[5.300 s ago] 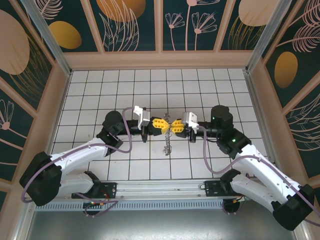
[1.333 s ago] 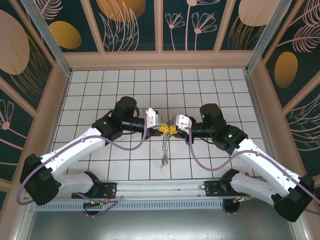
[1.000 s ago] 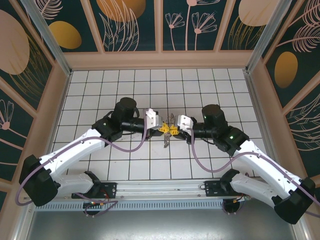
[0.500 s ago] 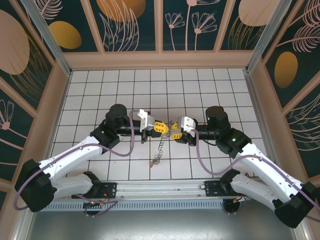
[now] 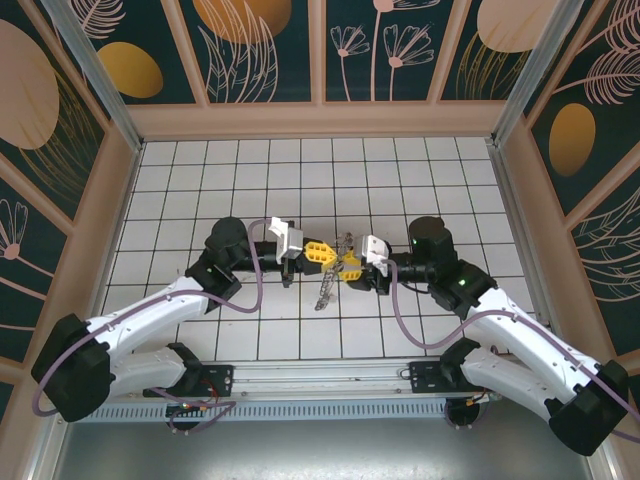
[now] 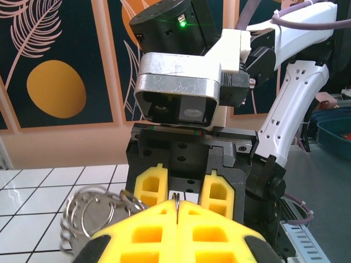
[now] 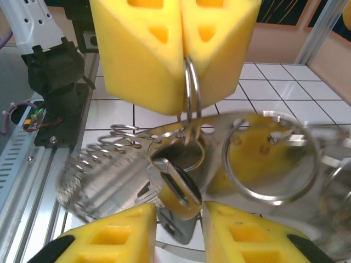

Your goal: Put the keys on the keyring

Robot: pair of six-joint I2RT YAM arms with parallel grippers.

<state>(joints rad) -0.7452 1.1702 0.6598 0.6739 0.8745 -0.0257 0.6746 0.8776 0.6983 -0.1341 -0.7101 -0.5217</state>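
Observation:
My left gripper [image 5: 328, 253] is shut, its yellow pads pinching the thin wire of the keyring [image 6: 177, 201]. In the right wrist view that ring [image 7: 190, 87] hangs straight down from the left pads. A silvery key with a dark head [image 7: 184, 189] dangles from it, in the gap between my right gripper's fingers [image 7: 118, 238]. My right gripper [image 5: 347, 268] faces the left one tip to tip, with its jaws apart and not touching the key. A bigger split ring [image 7: 271, 159] and a coiled wire chain [image 7: 96, 167] hang alongside it. From above, the bunch [image 5: 326, 285] droops below both grippers.
White tiled floor [image 5: 400, 170] with wooden walls all round. The metal rail [image 5: 320, 378] and both arm bases lie at the near edge. Purple cables [image 5: 410, 320] loop beside each forearm. More small rings [image 6: 90, 211] dangle left of my left pads.
The two grippers are still nearly tip to tip. The hanging chain has swung up and shortened, and its red-headed end no longer trails near the floor. The right jaws stand slightly apart.

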